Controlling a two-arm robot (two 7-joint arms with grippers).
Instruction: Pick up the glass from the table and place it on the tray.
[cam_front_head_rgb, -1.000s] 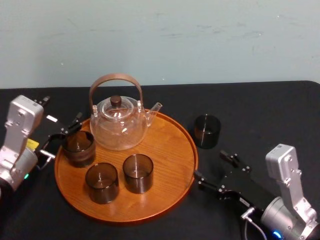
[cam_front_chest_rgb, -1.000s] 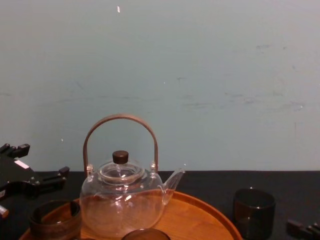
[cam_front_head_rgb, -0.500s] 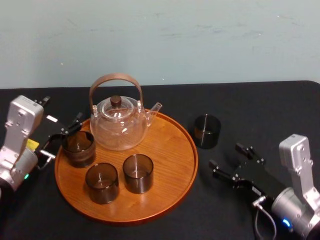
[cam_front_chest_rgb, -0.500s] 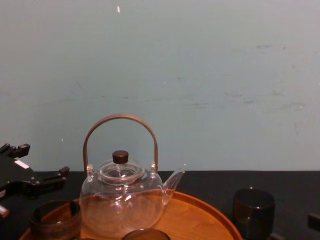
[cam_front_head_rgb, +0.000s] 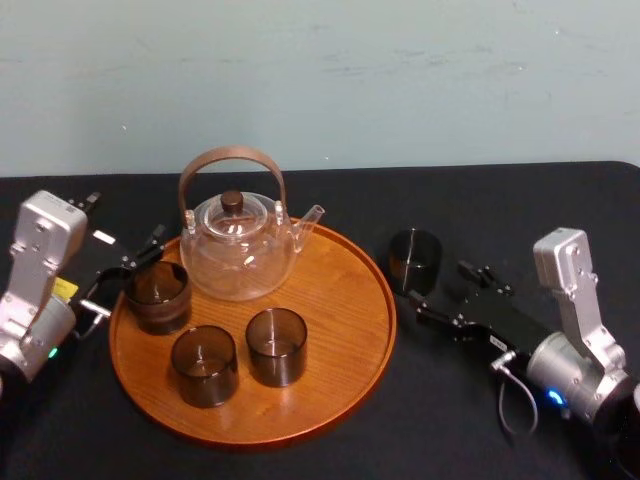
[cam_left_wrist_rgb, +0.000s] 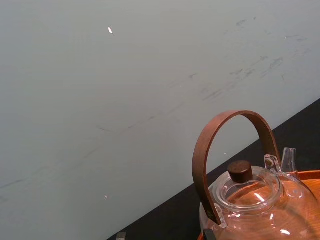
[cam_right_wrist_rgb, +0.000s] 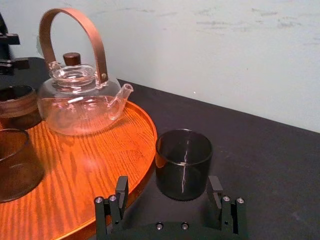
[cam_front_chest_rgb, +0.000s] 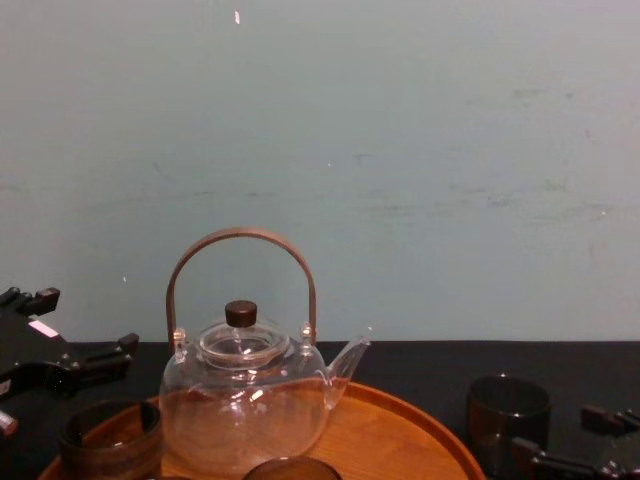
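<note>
Step in hand: grasp approach. The right gripper (cam_right_wrist_rgb: 167, 192) has its fingers wide, flanking the near side of the glass (cam_right_wrist_rgb: 183, 162) (no contact visible). The glass stands on the table (cam_right_wrist_rgb: 260, 150), just beside the tray (cam_right_wrist_rgb: 100, 150). Next move: advance, close, lift over the rim. The left gripper (cam_front_head_rgb: 125, 270) is parked at the tray's left edge, fingers spread.

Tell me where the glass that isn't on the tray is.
In the head view, the dark glass stands on the black table on the robot's right, just off the tray rim, between the fingers of the open right gripper.
</note>
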